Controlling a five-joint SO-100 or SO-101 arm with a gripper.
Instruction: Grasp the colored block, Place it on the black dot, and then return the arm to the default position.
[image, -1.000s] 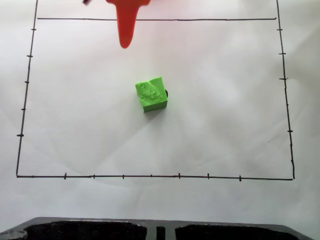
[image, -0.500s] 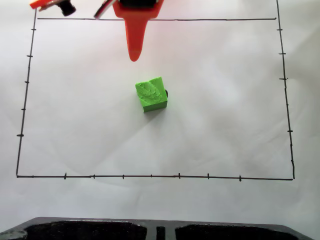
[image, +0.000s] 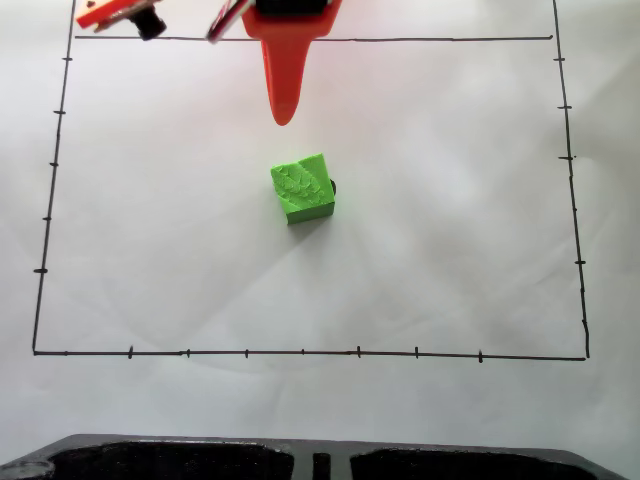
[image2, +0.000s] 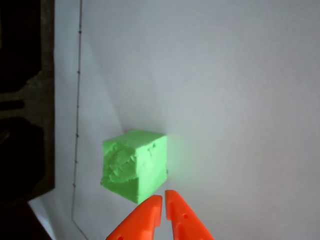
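The neon-green block (image: 301, 188) rests on the white paper near the middle of the drawn rectangle in the fixed view. A sliver of the black dot (image: 332, 186) peeks out at its right edge; the rest is under the block. My orange gripper (image: 284, 114) points down from the top edge, apart from the block and above it in the picture. In the wrist view the block (image2: 134, 164) lies just beyond my gripper (image2: 163, 198), whose two orange fingertips are closed together with nothing between them.
A thin black border (image: 300, 352) with tick marks frames the paper. A dark moulded object (image: 180, 460) runs along the bottom edge of the fixed view. The arm's orange camera frame (image: 115, 12) shows at the top left.
The orange jaw has shifted to the right and reached slightly further into the fixed view. The camera frame has come into sight at the top left. The block has not moved.
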